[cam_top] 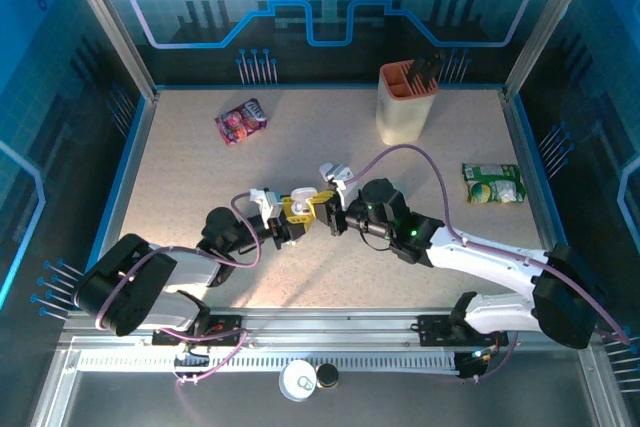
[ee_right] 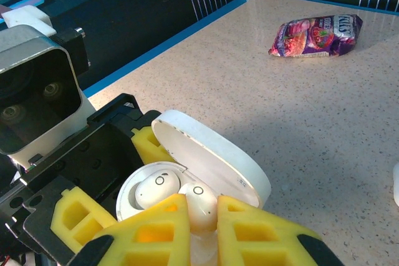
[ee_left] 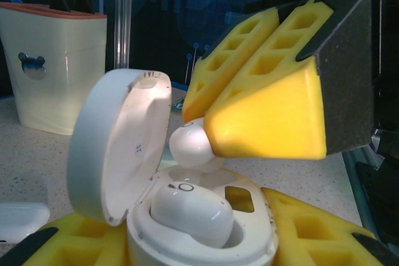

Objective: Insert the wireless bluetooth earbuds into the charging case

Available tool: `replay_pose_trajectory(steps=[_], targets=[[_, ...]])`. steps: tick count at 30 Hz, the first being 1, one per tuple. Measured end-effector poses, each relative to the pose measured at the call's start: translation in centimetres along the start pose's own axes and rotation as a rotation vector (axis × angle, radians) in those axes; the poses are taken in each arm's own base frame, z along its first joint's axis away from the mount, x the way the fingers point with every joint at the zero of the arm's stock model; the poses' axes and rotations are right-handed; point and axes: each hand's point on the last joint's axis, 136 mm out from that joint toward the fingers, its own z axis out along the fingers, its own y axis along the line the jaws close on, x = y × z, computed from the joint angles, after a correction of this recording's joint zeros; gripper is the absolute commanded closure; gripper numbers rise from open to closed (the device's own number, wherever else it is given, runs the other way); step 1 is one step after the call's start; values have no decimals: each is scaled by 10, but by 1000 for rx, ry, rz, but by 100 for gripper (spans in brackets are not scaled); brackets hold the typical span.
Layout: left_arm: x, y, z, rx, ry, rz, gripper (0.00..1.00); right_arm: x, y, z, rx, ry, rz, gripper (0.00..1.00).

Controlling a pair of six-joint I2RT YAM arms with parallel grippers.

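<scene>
Case [ee_left: 146,250] was held up above mid-table with its lid [ee_left: 118,147] swung up and back. Its base was clamped between the yellow foam pads [ee_left: 318,235] of the left gripper [cam_top: 290,219]. Inside, a white bud [ee_left: 190,213] lay seated in the near socket, a small ring mark on its upper face.

The right gripper [cam_top: 324,213] faced it from the opposite side. Its own yellow pads [ee_right: 262,228] were pressed together on a second bud [ee_left: 190,144]. That bud hung just over the far socket, its rounded end poking out below the pad tips. In the right wrist view it sat just beside the seated one, within the open case. Whether it touched the socket could not be told.

At the back of the table stood a cream holder [cam_top: 405,102] with an orange rim and dark items in it. A purple packet [cam_top: 241,121] lay at the back left and a green packet [cam_top: 493,183] at the right, both well apart from the grippers. A small white object [ee_left: 19,219] lay near the case, to its left in the left wrist view.
</scene>
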Motion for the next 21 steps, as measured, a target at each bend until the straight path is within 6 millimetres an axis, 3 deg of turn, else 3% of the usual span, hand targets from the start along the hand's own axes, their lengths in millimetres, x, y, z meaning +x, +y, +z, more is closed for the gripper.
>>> replay_pose_trajectory(steps=[21], targets=[[0,8,1,-50,-2,-13,66,5,-10,3,46,0,8,84]])
